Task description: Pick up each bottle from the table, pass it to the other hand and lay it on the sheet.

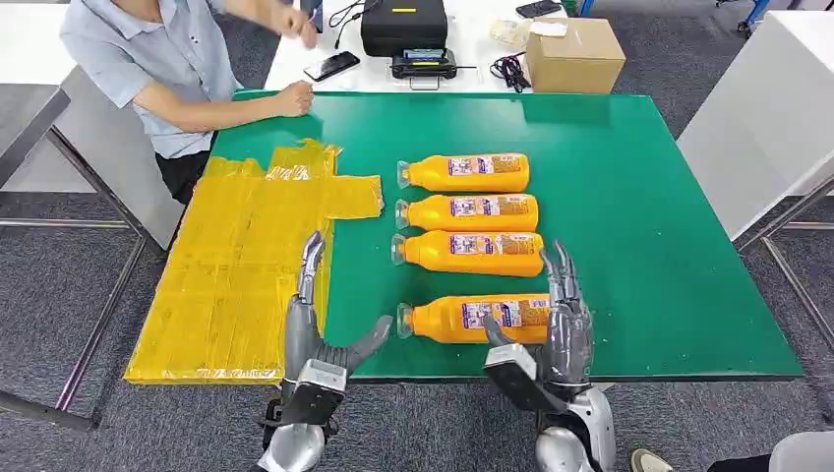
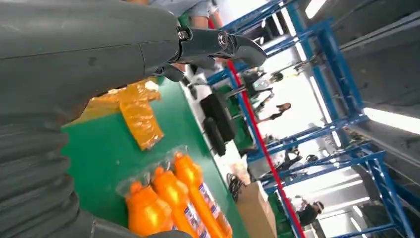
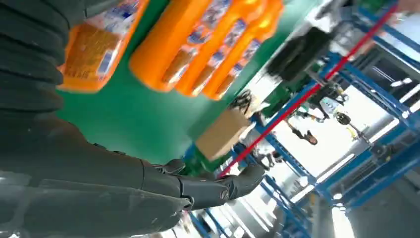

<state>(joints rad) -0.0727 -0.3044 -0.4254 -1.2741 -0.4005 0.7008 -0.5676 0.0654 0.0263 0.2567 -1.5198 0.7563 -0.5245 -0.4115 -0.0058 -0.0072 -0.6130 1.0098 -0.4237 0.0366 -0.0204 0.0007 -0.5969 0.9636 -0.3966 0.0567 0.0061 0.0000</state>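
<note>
Several orange bottles lie on their sides in a column on the green table (image 1: 629,197), caps pointing left. The nearest bottle (image 1: 472,319) lies by the front edge; others (image 1: 466,252) (image 1: 464,173) lie farther back. My right hand (image 1: 563,324) stands open, fingers up, at the nearest bottle's base end; whether it touches is unclear. My left hand (image 1: 317,324) is open, fingers pointing forward, over the yellow sheet's (image 1: 236,265) right edge, thumb out toward the bottle. The left wrist view shows the bottles (image 2: 173,198) and sheet (image 2: 136,111); the right wrist view shows bottles (image 3: 168,49).
A person (image 1: 167,59) sits at the far left corner with a hand (image 1: 293,98) resting on the table. A cardboard box (image 1: 575,54), black case (image 1: 403,25) and phone (image 1: 331,66) lie on the white table behind. A white cabinet (image 1: 767,118) stands to the right.
</note>
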